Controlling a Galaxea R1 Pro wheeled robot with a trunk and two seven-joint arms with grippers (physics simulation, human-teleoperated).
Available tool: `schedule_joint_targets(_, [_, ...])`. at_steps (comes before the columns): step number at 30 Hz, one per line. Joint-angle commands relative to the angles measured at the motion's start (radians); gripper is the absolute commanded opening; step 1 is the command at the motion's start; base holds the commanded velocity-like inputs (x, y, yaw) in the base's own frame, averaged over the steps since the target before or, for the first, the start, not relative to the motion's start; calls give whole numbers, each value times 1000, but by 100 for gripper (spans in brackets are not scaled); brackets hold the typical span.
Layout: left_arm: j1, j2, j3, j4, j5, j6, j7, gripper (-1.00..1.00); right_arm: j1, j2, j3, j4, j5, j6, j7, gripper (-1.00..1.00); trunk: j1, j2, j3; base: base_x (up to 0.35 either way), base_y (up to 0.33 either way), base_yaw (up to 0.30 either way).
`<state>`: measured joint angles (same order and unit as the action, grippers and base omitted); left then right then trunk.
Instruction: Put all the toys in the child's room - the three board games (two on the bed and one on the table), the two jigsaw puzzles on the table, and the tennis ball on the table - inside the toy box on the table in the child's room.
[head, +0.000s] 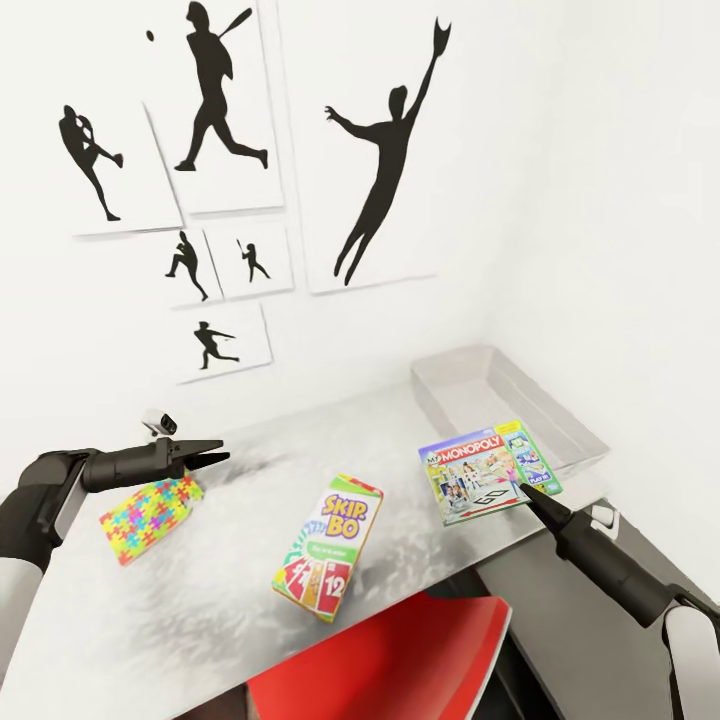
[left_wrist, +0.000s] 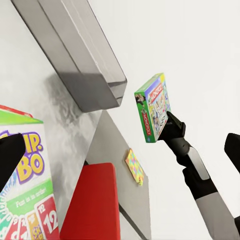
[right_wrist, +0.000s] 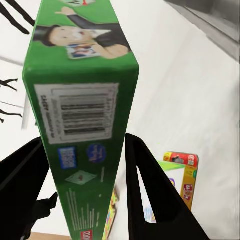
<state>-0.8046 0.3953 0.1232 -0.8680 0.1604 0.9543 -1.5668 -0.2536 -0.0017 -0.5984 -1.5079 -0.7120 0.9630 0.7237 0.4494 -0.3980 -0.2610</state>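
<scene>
Above table (head: 220, 560), MONOPOLY box (head: 488, 470) tilted, long axis crosswise.

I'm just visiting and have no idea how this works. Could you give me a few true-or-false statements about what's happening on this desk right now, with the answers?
1. The right gripper holds the Monopoly box in its jaws. True.
2. The Monopoly box already lies inside the toy box. False: it is held up in the air, in front of the toy box.
3. The Skip-Bo box lies on the table, gripped by neither arm. True.
4. The left gripper is clamped on the jigsaw puzzle. False: it hovers above the puzzle, which lies flat on the table.
5. The toy box is full of toys. False: the part of its inside in view is bare.
</scene>
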Motion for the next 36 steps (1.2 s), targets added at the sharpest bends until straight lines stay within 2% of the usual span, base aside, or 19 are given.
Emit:
schedule_joint_targets(1, [-1,0,0,0,-1,11,-4,100,-1,0,-1,0,2,5,5,-100,1,-2,-2,24,-77,1])
schedule_joint_targets(36, [0,-1,0,0,0,11,-4,100,-1,-1,-1,0,2,3,5,-100,1,-2,-2,42,-5,0])
